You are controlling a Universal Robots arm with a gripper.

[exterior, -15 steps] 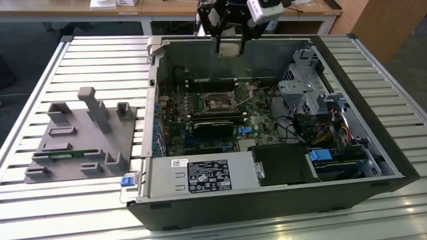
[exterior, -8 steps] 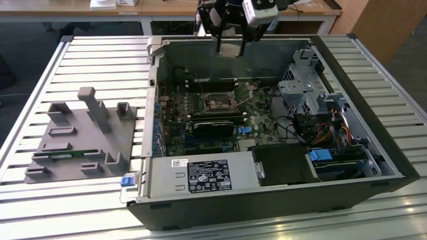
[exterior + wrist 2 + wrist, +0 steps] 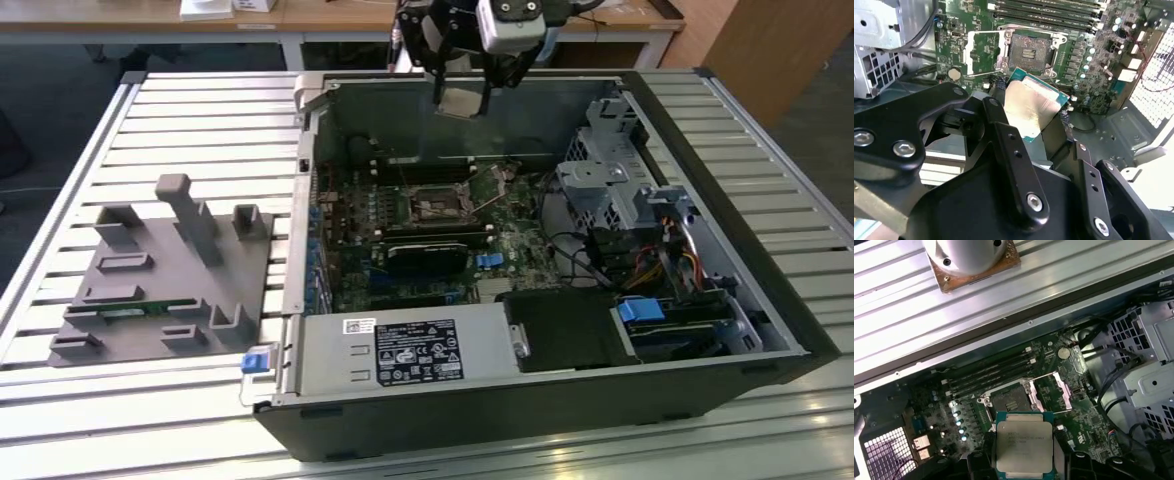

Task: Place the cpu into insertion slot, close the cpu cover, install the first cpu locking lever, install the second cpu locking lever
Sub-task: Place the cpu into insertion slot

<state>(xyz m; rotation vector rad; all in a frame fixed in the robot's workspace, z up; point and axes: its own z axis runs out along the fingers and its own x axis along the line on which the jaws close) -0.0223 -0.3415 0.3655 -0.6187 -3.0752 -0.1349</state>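
Observation:
My gripper [image 3: 465, 92] is shut on the cpu [image 3: 461, 104], holding it by its edges high above the open computer case, near the case's far wall. The cpu's silver top [image 3: 1024, 447] shows in the first wrist view, and it appears tilted [image 3: 1031, 107] between black fingers [image 3: 998, 117] in the second wrist view. Below it, the insertion slot [image 3: 1006, 402] lies bare with its dark centre exposed [image 3: 1029, 52]. The cpu cover [image 3: 1051, 392] stands swung open beside the slot [image 3: 983, 52]. In the exterior view the slot [image 3: 434, 205] sits mid-motherboard.
A grey holder fixture [image 3: 167, 270] stands on the slatted table at the exterior view's left. Inside the case are a power supply [image 3: 400, 350], a metal drive cage [image 3: 607, 180], loose cables [image 3: 587, 250] and long memory slots [image 3: 989, 372] beside the socket.

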